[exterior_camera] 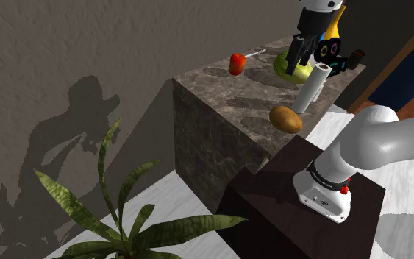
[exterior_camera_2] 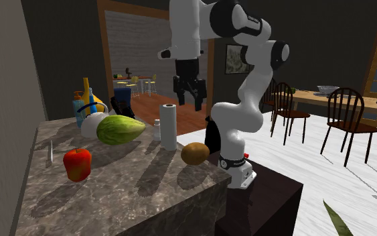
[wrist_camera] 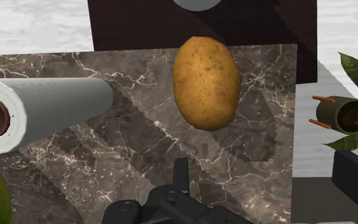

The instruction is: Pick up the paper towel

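our end effector (exterior_camera_2: 189, 99) hangs above the bench (exterior_camera_2: 126, 194) with its fingers spread and nothing between them. it is higher than the top of the paper towel roll (exterior_camera_2: 169, 126) and appears a little to the second exterior view's right of it, not squarely over it. the roll stands upright on the marble, near the bench edge that faces the stand (exterior_camera: 301, 213).

we judge toppling to be the main risk. the roll is tall and looks light, so a finger landing on its rim or brushing its side on the way down could knock it over. once down, it might roll off the bench. it also looks wide against the spread of the fingers, so an off-centre descent could push it rather than straddle it. soft paper may also slip if gripped too near the top.

a potato (exterior_camera_2: 195, 153) lies just beside the roll toward the corner, and a green melon (exterior_camera_2: 120, 129) lies close on the other side. either could catch a finger. a red apple (exterior_camera_2: 77, 164) and a fork (exterior_camera_2: 48, 157) lie well apart and are no hindrance. bottles (exterior_camera_2: 86, 100) stand behind the melon.
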`<action>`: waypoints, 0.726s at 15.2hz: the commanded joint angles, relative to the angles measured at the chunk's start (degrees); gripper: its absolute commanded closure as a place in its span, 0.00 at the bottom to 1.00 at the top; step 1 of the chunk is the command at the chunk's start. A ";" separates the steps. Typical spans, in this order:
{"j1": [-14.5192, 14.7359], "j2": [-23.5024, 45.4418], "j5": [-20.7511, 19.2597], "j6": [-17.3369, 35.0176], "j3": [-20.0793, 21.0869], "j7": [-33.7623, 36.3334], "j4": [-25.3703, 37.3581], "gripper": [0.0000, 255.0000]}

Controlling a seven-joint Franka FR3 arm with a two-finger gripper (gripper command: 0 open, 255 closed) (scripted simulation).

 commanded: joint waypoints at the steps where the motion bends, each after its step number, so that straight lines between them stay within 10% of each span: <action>1: 0.00 0.00 0.00 0.00 0.00 0.00 0.00 0.00; 11: -5.65 -3.68 -10.57 4.78 -13.46 -12.33 -3.03 0.00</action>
